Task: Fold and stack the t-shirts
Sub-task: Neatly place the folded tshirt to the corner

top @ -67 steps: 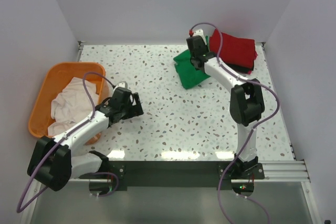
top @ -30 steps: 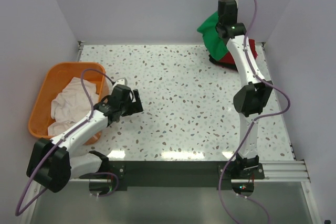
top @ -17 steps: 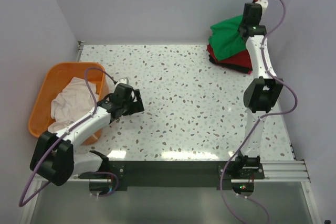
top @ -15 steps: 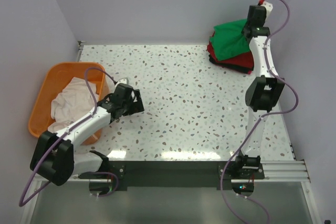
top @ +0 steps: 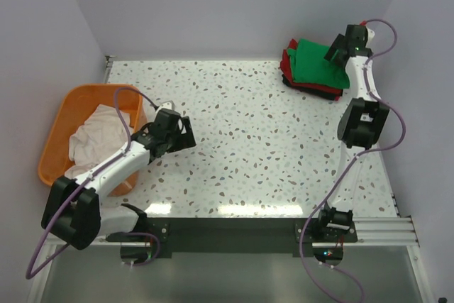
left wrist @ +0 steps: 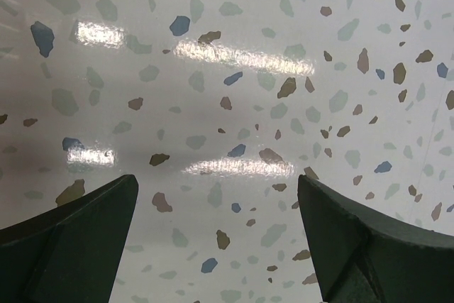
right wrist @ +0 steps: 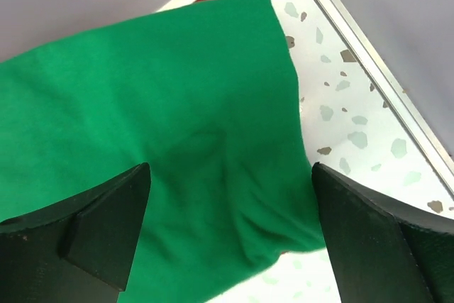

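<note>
Green t-shirt (right wrist: 156,118) under right gripper (right wrist: 230,196): matt, soft cloth, lightly creased. Table (left wrist: 234,104) under left gripper (left wrist: 218,189): glossy, smooth, speckled stone-look, glare streaks. Basket (top: 78,94) left of that gripper: smooth orange plastic. Fingers (left wrist: 71,239): dark, matt.

Bright, even light from overhead. The glossy desk (left wrist: 234,104) throws white glare streaks in the left wrist view. The close fingers (left wrist: 71,246) look soft-edged and dark. Shadows are faint.

Pale lilac walls (top: 213,5) close the speckled white table (top: 255,140) at nine, twelve and three o'clock; glare streaks (top: 234,208) at six
</note>
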Robot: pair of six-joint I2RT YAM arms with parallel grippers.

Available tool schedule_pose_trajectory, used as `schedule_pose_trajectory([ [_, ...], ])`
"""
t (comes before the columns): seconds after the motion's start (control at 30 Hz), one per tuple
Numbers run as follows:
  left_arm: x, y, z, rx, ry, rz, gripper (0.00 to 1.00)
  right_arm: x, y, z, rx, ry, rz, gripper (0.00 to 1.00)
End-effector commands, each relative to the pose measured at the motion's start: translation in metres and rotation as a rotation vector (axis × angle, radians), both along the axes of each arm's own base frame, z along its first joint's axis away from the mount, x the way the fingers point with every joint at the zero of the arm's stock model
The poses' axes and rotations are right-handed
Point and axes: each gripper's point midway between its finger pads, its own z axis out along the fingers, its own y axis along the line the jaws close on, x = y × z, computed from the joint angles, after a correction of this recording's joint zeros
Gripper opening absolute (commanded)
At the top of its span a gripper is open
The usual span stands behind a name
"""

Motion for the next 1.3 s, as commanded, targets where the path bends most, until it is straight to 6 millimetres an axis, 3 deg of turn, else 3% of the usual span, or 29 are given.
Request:
schedule_pose_trajectory([
  [0.0,0.010,-0.004,0.024,-0.026,-0.060,0.001,1.00,-0.012,0.009,0.105,-0.023,-0.170,0.037,0.99],
  [0.13,0.009,-0.007,0.034,-0.049,-0.086,-0.018,1.00,-0.044,0.023,0.155,-0.030,-0.229,0.102,0.99],
  [0.2,0.008,-0.008,0.041,-0.065,-0.107,-0.026,1.00,-0.071,0.045,0.174,-0.004,-0.281,0.195,0.99],
  [0.33,0.004,-0.009,0.051,-0.088,-0.137,-0.037,1.00,-0.135,0.079,0.182,-0.016,-0.323,0.287,0.99],
  [0.37,0.003,-0.008,0.052,-0.089,-0.139,-0.035,1.00,-0.154,0.095,0.159,-0.009,-0.276,0.316,0.99],
  [0.4,0.001,-0.007,0.056,-0.094,-0.150,-0.031,1.00,-0.180,0.104,0.176,-0.027,-0.310,0.337,0.99],
  [0.43,-0.003,-0.006,0.051,-0.088,-0.139,-0.030,1.00,-0.197,0.113,0.173,-0.027,-0.303,0.356,0.99],
  [0.47,-0.005,-0.004,0.054,-0.093,-0.147,-0.027,1.00,-0.219,0.126,0.139,-0.006,-0.225,0.379,0.99],
  [0.5,-0.007,-0.003,0.054,-0.096,-0.146,-0.024,1.00,-0.234,0.128,0.129,-0.002,-0.216,0.376,0.99],
  [0.53,-0.010,-0.002,0.049,-0.098,-0.139,-0.022,1.00,-0.260,0.142,0.144,0.023,-0.290,0.408,0.99],
  [0.57,-0.012,-0.001,0.049,-0.102,-0.144,-0.025,1.00,-0.274,0.146,0.106,0.057,-0.242,0.409,0.99],
  [0.63,-0.019,-0.001,0.045,-0.106,-0.143,-0.038,1.00,-0.304,0.152,0.099,0.079,-0.286,0.435,0.99],
  [0.67,-0.021,0.000,0.046,-0.108,-0.150,-0.039,1.00,-0.322,0.153,0.067,0.100,-0.209,0.431,0.99],
  [0.73,-0.027,0.002,0.040,-0.099,-0.132,-0.048,1.00,-0.341,0.153,0.055,0.114,-0.205,0.422,0.99],
  [0.77,-0.029,0.003,0.040,-0.098,-0.132,-0.050,1.00,-0.349,0.153,0.034,0.128,-0.168,0.413,0.99],
  [0.87,-0.034,0.007,0.035,-0.090,-0.124,-0.045,1.00,-0.360,0.157,0.018,0.160,-0.177,0.415,0.99],
  [1.03,-0.039,0.012,0.034,-0.097,-0.143,-0.022,1.00,-0.368,0.142,0.020,0.129,-0.170,0.324,0.99],
  [1.27,-0.044,0.014,0.044,-0.110,-0.168,-0.019,1.00,-0.367,0.141,0.017,0.135,-0.149,0.312,0.99],
])
